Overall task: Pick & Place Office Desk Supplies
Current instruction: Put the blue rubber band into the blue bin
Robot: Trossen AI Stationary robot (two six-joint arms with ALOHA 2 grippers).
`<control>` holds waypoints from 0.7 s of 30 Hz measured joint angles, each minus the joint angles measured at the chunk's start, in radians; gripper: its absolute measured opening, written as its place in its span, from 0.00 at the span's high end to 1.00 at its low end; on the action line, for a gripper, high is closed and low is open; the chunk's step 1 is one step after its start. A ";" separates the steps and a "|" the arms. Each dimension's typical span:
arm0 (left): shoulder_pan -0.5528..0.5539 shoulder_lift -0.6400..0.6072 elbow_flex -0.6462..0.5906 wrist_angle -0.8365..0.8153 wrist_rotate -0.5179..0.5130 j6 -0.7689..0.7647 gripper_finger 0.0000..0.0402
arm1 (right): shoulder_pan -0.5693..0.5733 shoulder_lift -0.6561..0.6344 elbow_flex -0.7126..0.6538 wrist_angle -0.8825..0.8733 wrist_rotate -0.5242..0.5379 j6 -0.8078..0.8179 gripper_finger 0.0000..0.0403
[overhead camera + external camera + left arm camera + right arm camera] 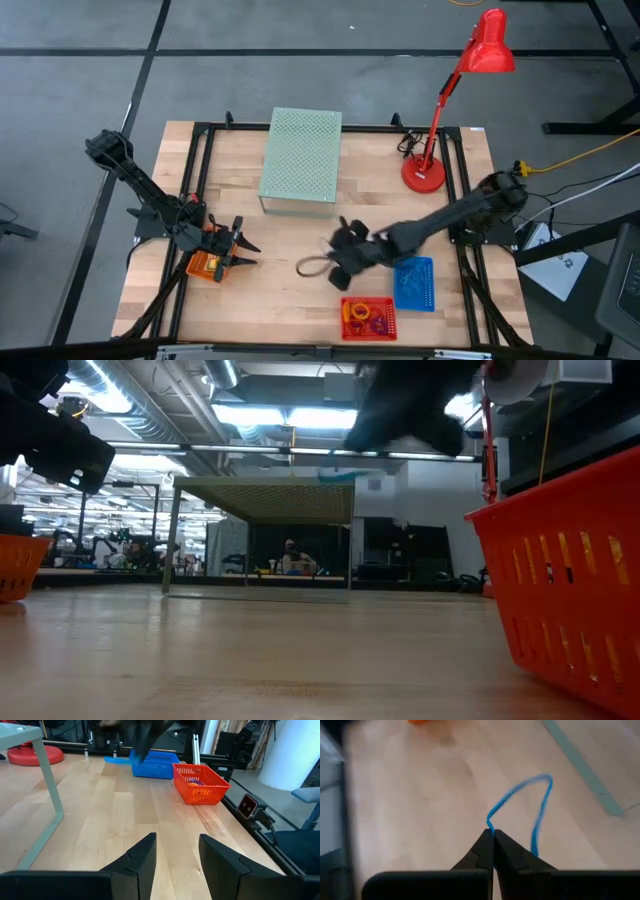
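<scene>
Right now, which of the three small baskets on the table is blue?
The blue basket beside the right gripper, just behind the red basket. The third, orange basket lies at the left gripper.

The light wooden desk (290, 240) carries a pale green perforated box (301, 160) at the back, a red desk lamp (424, 175) beside it, an orange basket (205, 264), a blue basket (414, 284) and a red basket (368, 318).

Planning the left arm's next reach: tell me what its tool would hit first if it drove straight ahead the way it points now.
Probably nothing soon. Past the left tool, the bare wooden table runs ahead. The red basket sits slightly off to one side with the blue basket beyond it; depth is hard to judge, so it might clip the red basket.
</scene>
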 joint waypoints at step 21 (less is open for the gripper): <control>0.000 0.000 0.000 0.000 -0.002 0.009 0.64 | 0.416 -0.203 -0.038 -0.758 0.216 0.986 1.00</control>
